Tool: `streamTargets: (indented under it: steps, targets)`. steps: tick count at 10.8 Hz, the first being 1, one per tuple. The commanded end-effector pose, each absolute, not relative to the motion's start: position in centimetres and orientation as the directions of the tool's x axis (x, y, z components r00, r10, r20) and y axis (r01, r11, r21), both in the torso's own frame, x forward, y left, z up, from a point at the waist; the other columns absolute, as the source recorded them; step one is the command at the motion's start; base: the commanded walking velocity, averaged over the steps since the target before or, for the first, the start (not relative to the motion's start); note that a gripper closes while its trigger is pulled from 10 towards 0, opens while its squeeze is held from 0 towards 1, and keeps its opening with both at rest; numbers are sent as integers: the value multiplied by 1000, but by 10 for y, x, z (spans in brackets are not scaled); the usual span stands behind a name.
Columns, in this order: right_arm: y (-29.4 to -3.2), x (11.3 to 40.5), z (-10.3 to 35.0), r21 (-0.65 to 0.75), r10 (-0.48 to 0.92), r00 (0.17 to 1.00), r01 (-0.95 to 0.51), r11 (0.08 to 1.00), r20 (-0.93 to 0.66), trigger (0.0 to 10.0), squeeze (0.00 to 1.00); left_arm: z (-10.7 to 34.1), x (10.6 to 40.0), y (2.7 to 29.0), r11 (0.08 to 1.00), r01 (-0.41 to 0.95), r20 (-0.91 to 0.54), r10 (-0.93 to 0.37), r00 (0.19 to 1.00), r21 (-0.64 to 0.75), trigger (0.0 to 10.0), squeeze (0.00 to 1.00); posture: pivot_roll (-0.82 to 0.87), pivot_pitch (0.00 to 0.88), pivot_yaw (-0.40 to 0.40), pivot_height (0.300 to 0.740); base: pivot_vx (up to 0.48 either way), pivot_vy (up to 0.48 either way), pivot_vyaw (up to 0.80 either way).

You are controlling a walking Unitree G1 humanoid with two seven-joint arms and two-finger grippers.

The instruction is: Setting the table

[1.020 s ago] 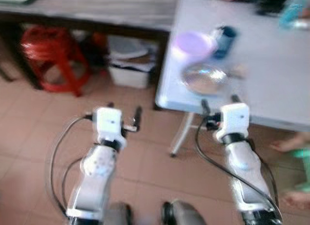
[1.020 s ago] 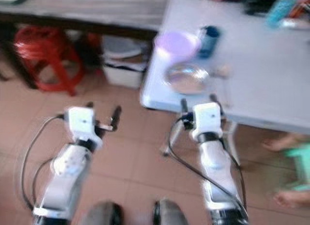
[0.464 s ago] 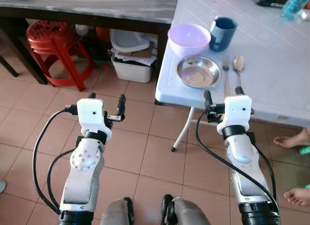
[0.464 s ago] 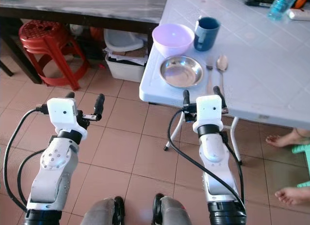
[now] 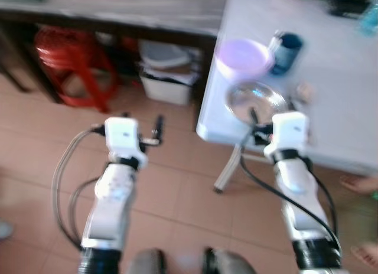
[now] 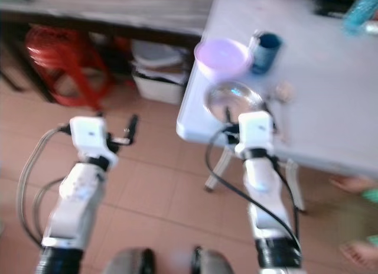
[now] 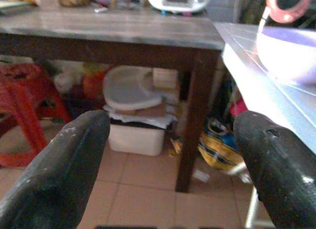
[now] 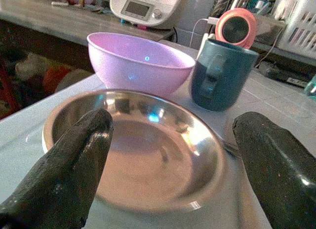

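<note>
Closing in on the white table [image 5: 331, 108], right gripper [image 8: 168, 160] spread wide and empty just short of the steel plate [image 8: 133, 147] at the table's near corner. Purple bowl [image 8: 140, 61] and blue mug [image 8: 222, 76] just beyond the plate, mug handle turned toward the camera. Spoon [image 6: 284, 91] beside the plate, too blurred for its axis. Left gripper [image 7: 168, 155] open over the floor. Nothing grasped yet, arranging apparently still ahead.

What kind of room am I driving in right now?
Probably a home kitchen or dining area: a white table set with a purple bowl, metal plate and mug, a kitchen appliance behind, tiled floor.
</note>
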State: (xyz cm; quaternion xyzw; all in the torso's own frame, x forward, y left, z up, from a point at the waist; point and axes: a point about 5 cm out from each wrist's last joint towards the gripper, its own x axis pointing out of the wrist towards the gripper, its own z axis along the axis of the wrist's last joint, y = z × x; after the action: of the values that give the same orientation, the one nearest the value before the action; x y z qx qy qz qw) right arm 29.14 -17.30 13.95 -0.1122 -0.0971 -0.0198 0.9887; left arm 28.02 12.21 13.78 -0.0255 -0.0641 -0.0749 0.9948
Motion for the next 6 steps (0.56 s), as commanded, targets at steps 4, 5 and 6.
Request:
streamTargets:
  steps: [4,5,6]
  targets:
    - [-163,284,141,-210,4,975,43,977,221,10000,0,142,277,124,989,131,158,-120,980,-67,10000,0,-18,157,-13,740,80,0,0]
    - [-164,284,142,-206,0,974,48,977,228,10000,1000,143,279,125,989,133,157,-121,980,-66,10000,0,-22,178,-6,740,0,0,0]
    - [-164,286,145,-212,-4,968,59,975,252,10000,1000,144,279,124,987,147,163,-136,977,-62,10000,0,-26,174,-1,740,0,0,0]
